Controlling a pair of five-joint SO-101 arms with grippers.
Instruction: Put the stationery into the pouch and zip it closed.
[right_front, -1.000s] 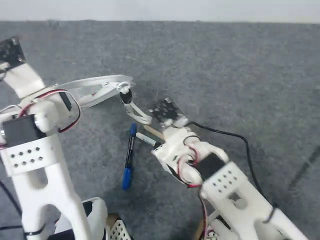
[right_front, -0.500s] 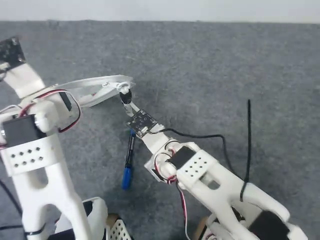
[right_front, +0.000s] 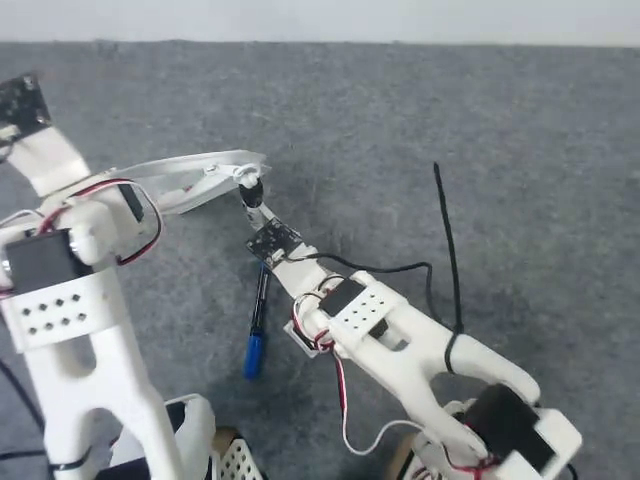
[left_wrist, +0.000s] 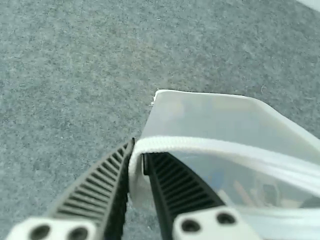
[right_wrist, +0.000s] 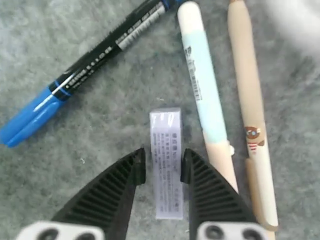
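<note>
Right arm swung in low over stationery. Right hand narrowly open, straddling white eraser on tabletop, beside blue marker. Left hand clamped on clear pouch zip edge.

The right arm has swung across and lower over the stationery. Its wrist now hides the light-blue pen, the beige pen and the top of the blue marker in the high view. Its black cable has risen to stand upright above the table.
</note>
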